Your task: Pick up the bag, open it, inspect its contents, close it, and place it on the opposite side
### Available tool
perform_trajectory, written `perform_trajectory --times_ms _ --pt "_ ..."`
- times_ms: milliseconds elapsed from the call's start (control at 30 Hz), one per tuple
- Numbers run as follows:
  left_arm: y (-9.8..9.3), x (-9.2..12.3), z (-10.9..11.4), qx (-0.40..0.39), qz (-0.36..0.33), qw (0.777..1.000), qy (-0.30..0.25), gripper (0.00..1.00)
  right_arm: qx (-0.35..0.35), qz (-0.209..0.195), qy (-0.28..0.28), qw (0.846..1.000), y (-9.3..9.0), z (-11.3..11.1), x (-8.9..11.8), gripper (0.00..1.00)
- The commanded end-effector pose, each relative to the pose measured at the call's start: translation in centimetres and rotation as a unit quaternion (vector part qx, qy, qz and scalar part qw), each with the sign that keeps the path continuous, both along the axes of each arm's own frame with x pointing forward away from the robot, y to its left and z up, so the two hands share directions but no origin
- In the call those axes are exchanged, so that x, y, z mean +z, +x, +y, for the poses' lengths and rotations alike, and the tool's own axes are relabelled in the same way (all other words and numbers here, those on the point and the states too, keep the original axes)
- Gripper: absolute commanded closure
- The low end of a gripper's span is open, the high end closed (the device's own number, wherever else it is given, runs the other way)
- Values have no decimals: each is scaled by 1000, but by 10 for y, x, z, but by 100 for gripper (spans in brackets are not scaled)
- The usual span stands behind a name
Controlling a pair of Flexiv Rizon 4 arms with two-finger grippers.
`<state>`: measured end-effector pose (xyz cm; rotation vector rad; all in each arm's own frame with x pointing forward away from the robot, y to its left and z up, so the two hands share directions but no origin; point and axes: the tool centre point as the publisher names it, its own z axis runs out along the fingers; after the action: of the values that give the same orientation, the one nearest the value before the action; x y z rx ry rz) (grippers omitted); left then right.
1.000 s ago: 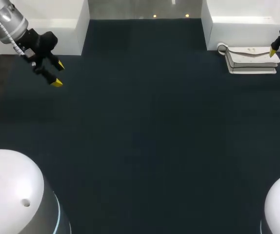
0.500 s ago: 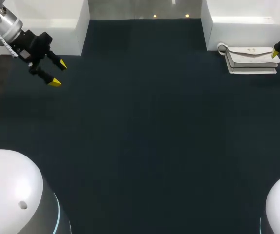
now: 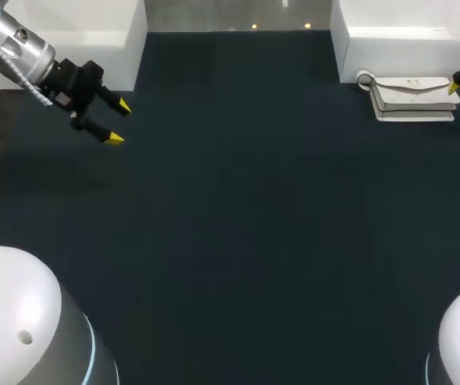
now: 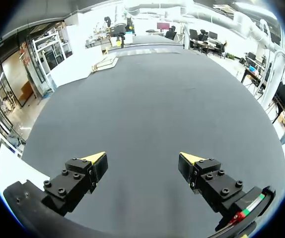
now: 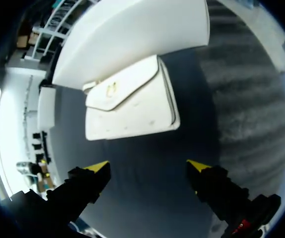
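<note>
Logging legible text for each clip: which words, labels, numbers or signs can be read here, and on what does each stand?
No text can be read in any view.
White bag: only a small clasp on its flap, too small to show any lettering.
Table: plain dark surface, no markings.
Left hand and right hand: no print shows.

I see a plain white bag (image 3: 410,98) on my dark navy bench (image 3: 238,224); my left tool (image 3: 120,123) and right tool (image 5: 147,166) are black with bright yellow tips.
</note>
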<state>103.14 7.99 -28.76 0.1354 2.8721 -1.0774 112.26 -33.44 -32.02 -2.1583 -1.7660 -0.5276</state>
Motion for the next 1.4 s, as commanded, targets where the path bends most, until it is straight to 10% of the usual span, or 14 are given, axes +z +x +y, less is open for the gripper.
perform_trajectory --times_ms 33,900,1400 --pt "-1 -2 -5 3 -1 1000 5 0 18 37 20 999 11 -9 -5 0" --pt "-1 -2 -5 3 -1 1000 5 0 -29 1 104 994 77 -41 -33 0" --pt "-1 -2 -5 3 -1 1000 5 0 -6 10 136 991 101 -26 -46 51"
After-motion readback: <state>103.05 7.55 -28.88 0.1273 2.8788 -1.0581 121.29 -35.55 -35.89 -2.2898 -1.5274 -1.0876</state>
